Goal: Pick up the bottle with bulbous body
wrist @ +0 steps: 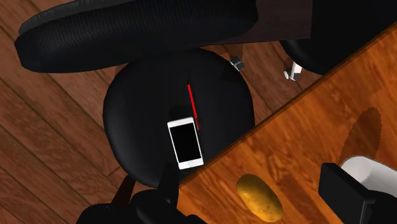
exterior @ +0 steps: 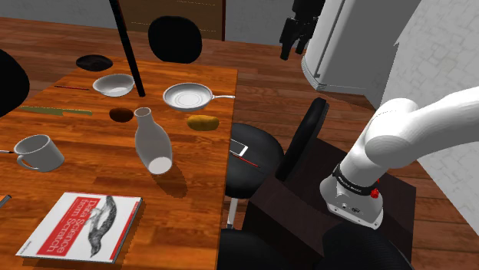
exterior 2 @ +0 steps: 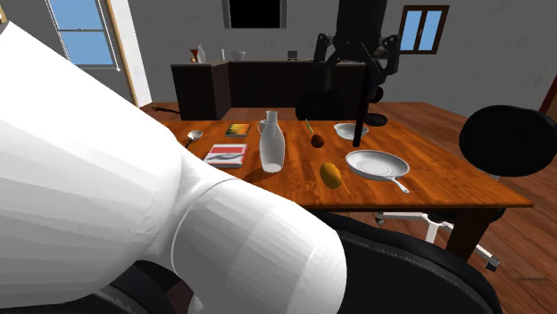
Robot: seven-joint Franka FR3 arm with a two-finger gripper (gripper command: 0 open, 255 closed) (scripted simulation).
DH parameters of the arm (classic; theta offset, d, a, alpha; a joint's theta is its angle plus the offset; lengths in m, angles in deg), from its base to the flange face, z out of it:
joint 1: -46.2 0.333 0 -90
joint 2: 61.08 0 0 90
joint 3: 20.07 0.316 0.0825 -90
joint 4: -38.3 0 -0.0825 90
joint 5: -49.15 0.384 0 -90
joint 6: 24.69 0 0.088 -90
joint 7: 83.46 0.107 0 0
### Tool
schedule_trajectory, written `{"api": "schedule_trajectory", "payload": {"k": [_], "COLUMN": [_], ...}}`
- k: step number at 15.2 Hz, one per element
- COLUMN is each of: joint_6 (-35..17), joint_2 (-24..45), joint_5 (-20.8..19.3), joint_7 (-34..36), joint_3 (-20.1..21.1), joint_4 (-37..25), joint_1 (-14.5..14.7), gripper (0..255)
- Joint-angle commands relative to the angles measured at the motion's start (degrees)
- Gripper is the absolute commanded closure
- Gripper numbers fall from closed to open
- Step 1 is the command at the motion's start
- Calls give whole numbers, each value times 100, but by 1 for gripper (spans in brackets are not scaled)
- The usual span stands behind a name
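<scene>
Over the table's edge: gripper [wrist: 254, 184], fingers wide apart, clasping nothing, touching nothing; potato [wrist: 258, 196] lies beyond the gap.
Bottle [exterior: 151, 142]: white, upright on table [exterior: 92, 165], near potato.

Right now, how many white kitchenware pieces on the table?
4. The bottle stands mid-table; the mug sits near the book; the bowl and frying pan flank the black pole farther back. The table runs off-frame, so more may be hidden.

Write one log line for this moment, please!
phase: pre-grasp | hand: open, empty, high above table edge near potato | white bottle: upright on table, untouched
</scene>
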Motion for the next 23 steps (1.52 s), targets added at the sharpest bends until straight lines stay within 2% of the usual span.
{"api": "schedule_trajectory", "payload": {"k": [1,7,13,18,23], "joint_6": [0,-575,-1091,-1427,-1635], "joint_2": [0,724,1653,2555,3566], "joint_5": [0,302,409,299,-28], "joint_7": [0,742,1489,2146,2855], "joint_3": [0,663,1286,1771,2186], "joint_4": [0,-192,-648,-1226,-1991], "joint_1": [0,213,362,441,546], "gripper": [0,0,0,0,0]}}
